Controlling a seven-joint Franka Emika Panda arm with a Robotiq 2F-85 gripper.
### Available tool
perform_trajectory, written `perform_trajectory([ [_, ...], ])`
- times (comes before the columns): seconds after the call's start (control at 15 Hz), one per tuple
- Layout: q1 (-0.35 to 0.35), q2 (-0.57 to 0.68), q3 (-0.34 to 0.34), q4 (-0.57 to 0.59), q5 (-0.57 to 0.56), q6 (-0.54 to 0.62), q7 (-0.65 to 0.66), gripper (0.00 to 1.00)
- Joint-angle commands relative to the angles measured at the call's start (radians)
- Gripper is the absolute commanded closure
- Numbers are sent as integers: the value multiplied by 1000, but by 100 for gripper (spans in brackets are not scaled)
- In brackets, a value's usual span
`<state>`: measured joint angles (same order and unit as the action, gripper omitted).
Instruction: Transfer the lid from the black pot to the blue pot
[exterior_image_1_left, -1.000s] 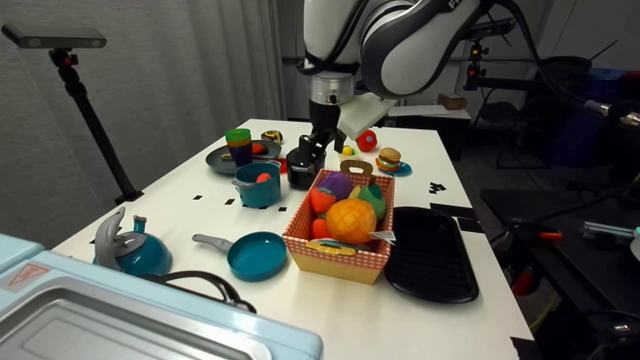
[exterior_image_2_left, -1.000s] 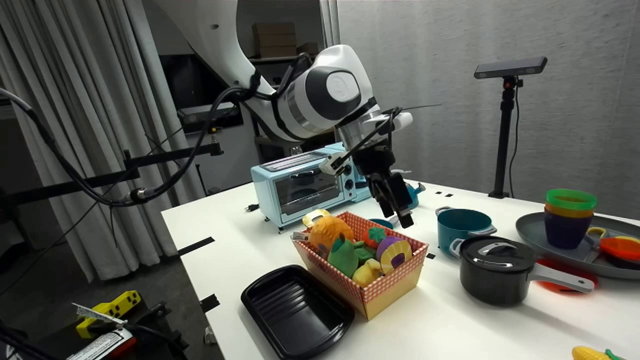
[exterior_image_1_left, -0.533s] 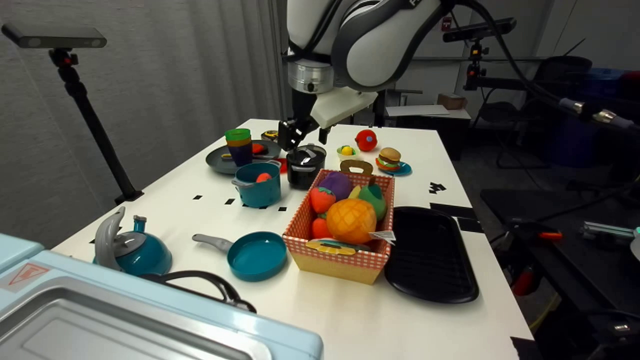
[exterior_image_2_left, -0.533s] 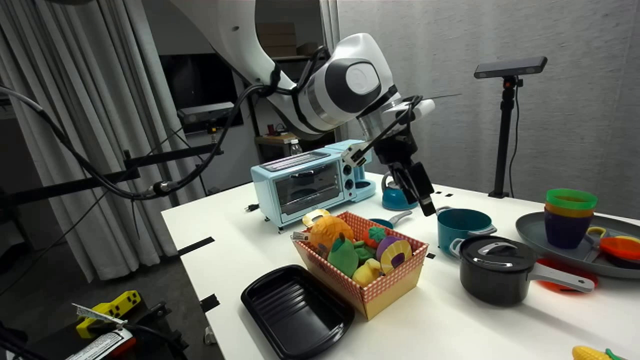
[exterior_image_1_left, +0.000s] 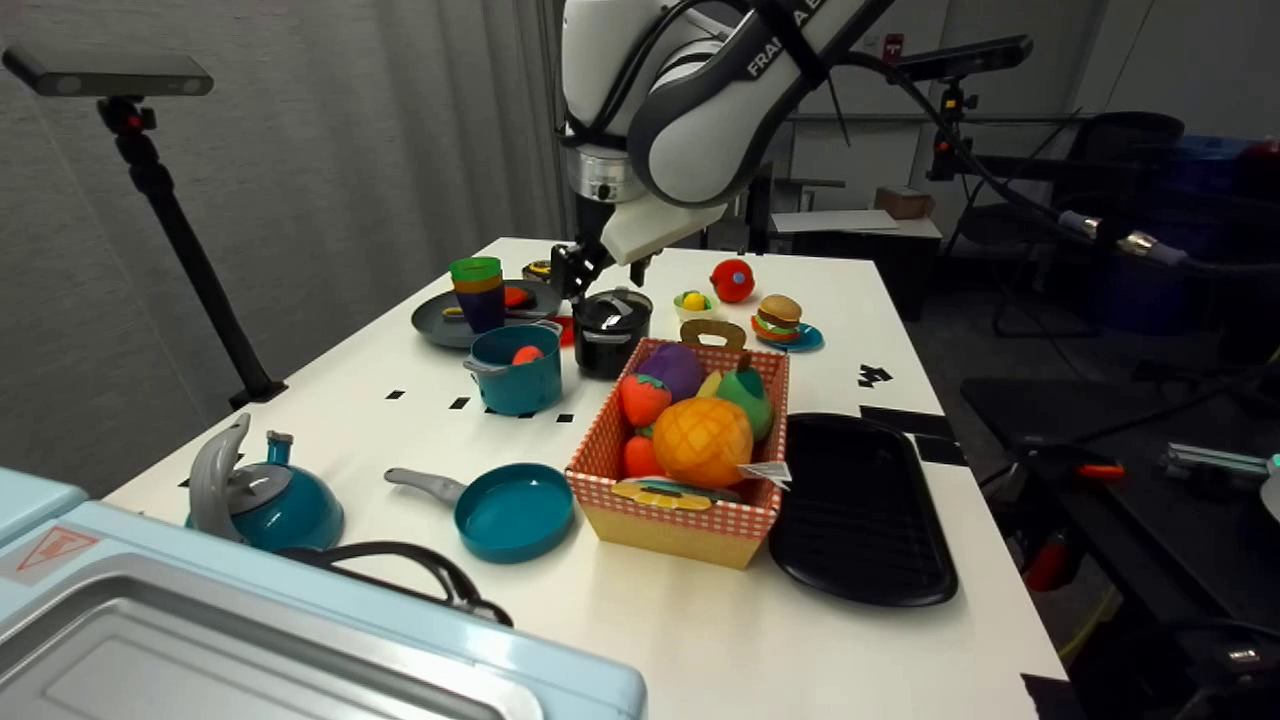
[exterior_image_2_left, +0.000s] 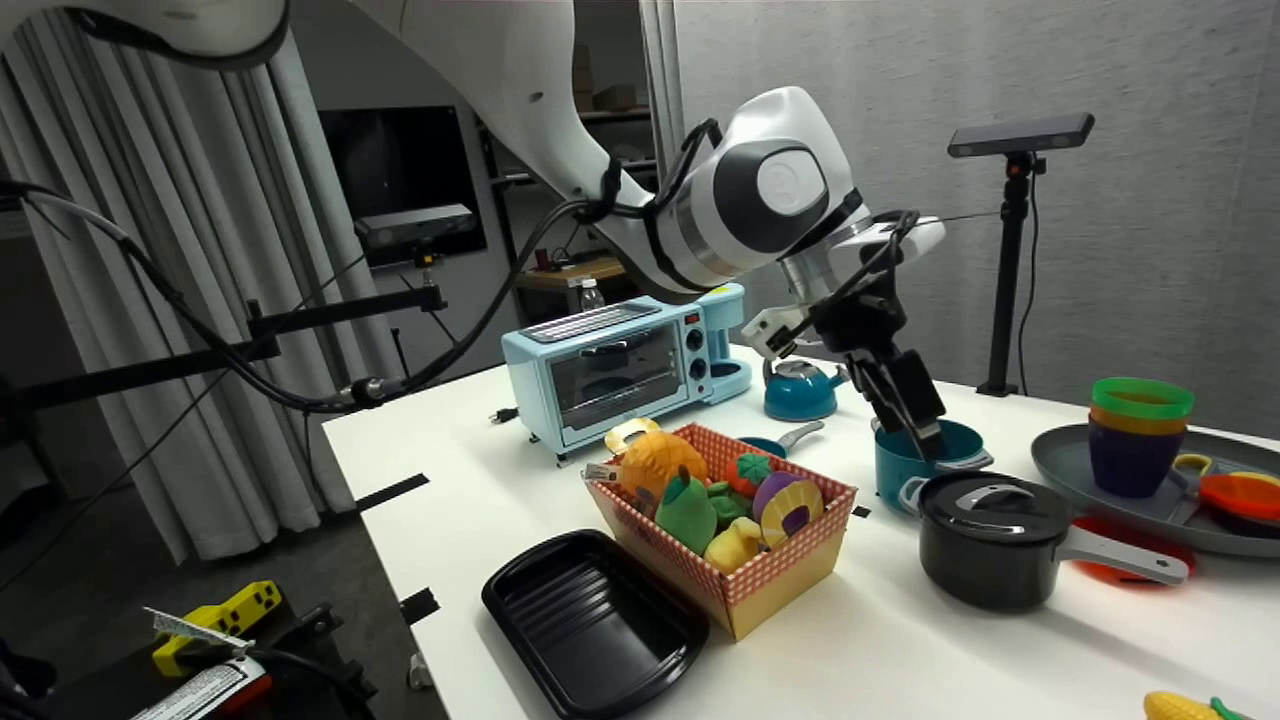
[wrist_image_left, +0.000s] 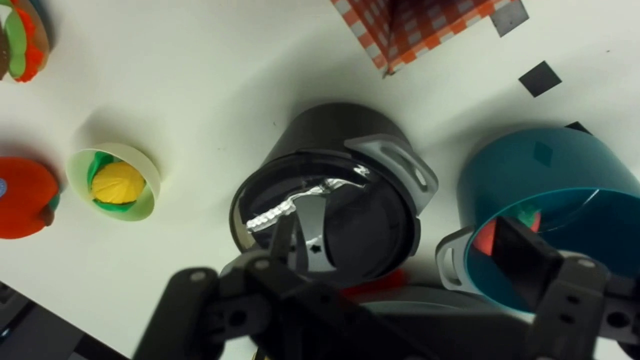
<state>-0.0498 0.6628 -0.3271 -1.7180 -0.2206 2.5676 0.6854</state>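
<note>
The dark lid (wrist_image_left: 365, 225) with a grey handle sits on the black pot (wrist_image_left: 345, 122). The lid (exterior_image_2_left: 975, 512) and the black pot (exterior_image_2_left: 985, 575) also show in an exterior view, with the pot's long grey handle. The blue pot (wrist_image_left: 545, 160) stands beside the black pot, without a lid, with a red toy (wrist_image_left: 484, 237) inside. My gripper (wrist_image_left: 400, 245) is open and empty. In the wrist view one finger overlaps the lid near its handle, the other overlaps the blue pot's mouth. In an exterior view the gripper (exterior_image_1_left: 603, 280) is above and behind the black pot.
A checked fruit basket (exterior_image_2_left: 790, 590) stands close to both pots. A grey plate (exterior_image_2_left: 1060, 460) with stacked cups (exterior_image_2_left: 1135, 460) lies behind them. A black tray (exterior_image_2_left: 600, 620), teal pan (exterior_image_1_left: 515, 515), kettle (exterior_image_1_left: 290, 510) and light blue toaster oven (exterior_image_2_left: 620, 370) are also on the table.
My gripper has moved from near the basket's side toward the two pots, rightward in an exterior view. The lid, both pots and the other objects have not moved.
</note>
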Motion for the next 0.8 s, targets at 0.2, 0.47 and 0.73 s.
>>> perform_trajectory([
  [0.2,-72,112,46,171,128,-56,-100,0],
  [0.47,-41,99,13,128,118,-19,-76,0],
  [0.73,-32,102,7,126,113,-10,-65,0],
])
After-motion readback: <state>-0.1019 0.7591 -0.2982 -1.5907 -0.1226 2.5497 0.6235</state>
